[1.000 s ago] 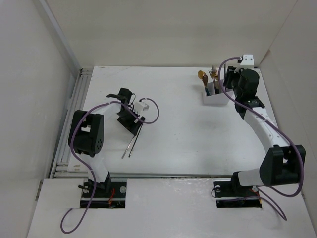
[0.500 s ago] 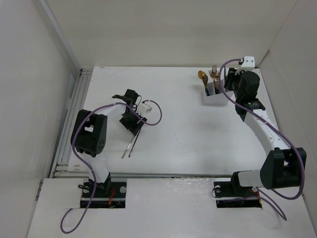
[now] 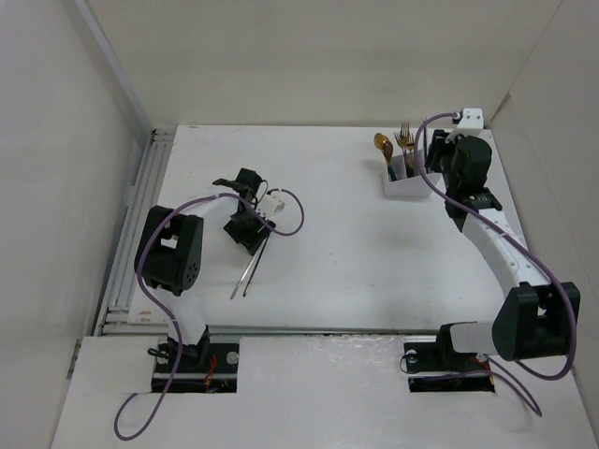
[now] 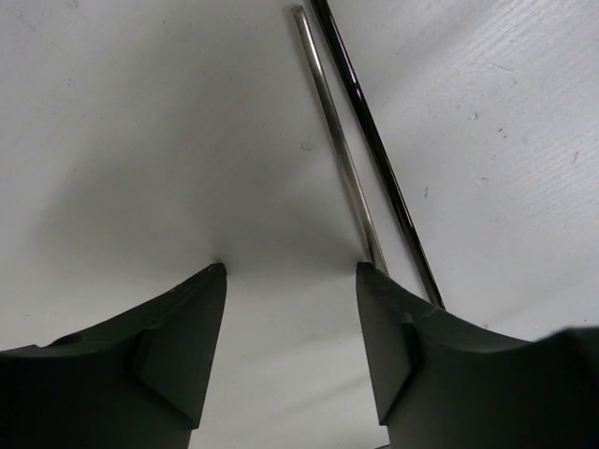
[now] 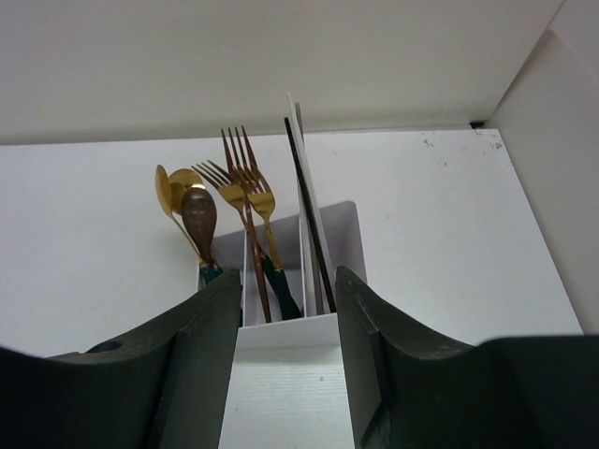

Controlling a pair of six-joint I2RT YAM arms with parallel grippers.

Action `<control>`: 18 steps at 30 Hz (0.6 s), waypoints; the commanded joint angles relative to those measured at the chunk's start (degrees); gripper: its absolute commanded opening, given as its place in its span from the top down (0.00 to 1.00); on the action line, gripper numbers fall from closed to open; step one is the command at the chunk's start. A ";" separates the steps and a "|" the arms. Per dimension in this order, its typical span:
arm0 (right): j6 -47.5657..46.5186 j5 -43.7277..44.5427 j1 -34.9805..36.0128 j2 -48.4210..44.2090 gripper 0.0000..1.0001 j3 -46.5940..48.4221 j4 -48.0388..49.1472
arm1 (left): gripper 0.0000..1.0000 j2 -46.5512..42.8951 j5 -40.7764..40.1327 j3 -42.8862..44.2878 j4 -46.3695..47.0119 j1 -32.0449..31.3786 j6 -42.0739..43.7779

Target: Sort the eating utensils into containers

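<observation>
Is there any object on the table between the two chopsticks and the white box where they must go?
Nothing visible does: between the chopsticks and the white box only bare table shows.

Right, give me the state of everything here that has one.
Box, upright, partly filled.
Spoons, standing in the box, bowls up.
Forks, standing in the box, tines up.
Boxed chopsticks, standing in their own compartment.
Silver chopstick, flat on the table, one end at the left tool.
Dark chopstick, flat on the table beside it.
Left tool, open, empty, tips at the table.
Right tool, open, empty, facing the box.
</observation>
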 commanded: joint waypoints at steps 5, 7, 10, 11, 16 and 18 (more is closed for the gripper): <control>-0.76 0.42 0.17 -1.87 0.49 -0.03 2.30 | 0.42 -1.63 1.98 3.85 -0.78 0.75 -2.37; -0.76 0.41 0.17 -1.87 0.49 -0.03 2.30 | 0.42 -1.63 4.69 4.48 -1.31 0.75 -2.37; -0.76 0.41 0.17 -2.40 0.49 -0.03 2.30 | 0.42 -1.63 6.64 5.10 -1.92 0.75 -2.37; -0.76 0.41 0.17 -2.40 0.49 -0.03 2.30 | 0.42 -1.63 6.64 5.10 -2.44 0.75 -2.37; -0.76 0.41 0.17 -2.40 0.49 -0.55 2.30 | 0.42 -1.63 5.59 2.82 -2.45 0.75 -1.75; -0.76 0.41 0.17 -2.40 0.49 -1.08 2.30 | 0.42 -1.63 3.40 1.59 -1.84 0.22 -1.75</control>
